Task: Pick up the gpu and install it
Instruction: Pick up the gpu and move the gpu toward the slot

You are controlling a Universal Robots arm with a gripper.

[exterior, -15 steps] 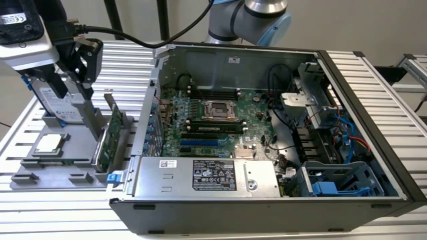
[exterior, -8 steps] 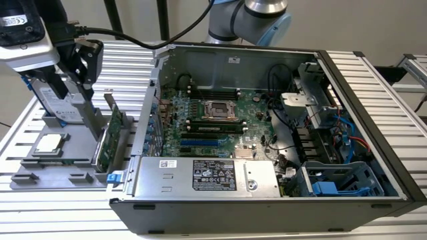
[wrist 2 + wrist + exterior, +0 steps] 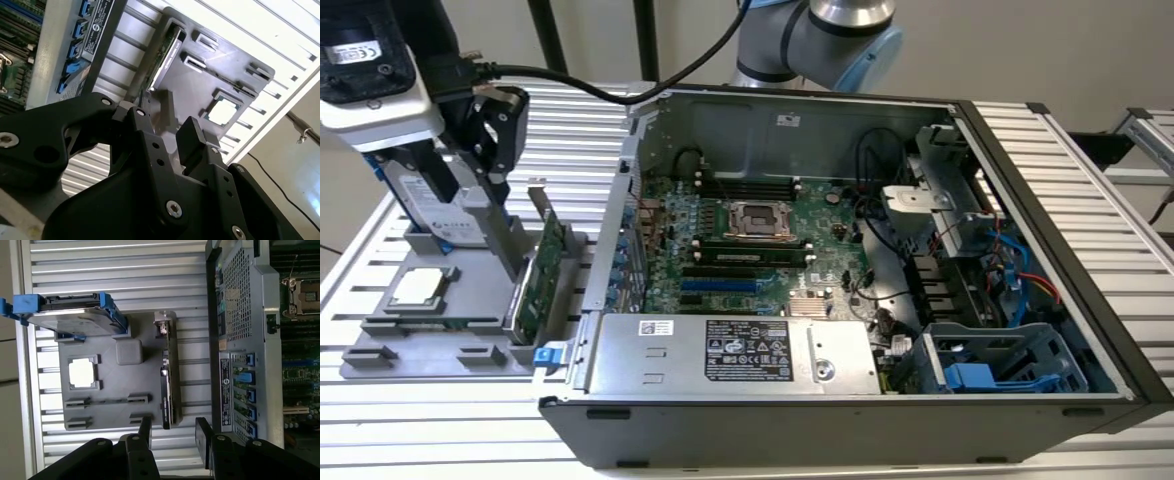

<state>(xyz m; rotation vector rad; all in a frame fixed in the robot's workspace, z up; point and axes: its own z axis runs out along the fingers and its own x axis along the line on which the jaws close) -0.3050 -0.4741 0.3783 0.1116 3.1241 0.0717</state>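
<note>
Open computer case on slatted table. Grey holder tray just beside it, on the exterior view's left. Gripper over tray, jaws spread wide, holding nothing. Gpu stands on edge in tray slot nearest case, untouched

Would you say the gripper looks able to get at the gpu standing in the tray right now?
Probably yes: the gripper hangs open over the tray, and the gpu stands with its top edge bare, apart from the hard drive and the computer case.
</note>
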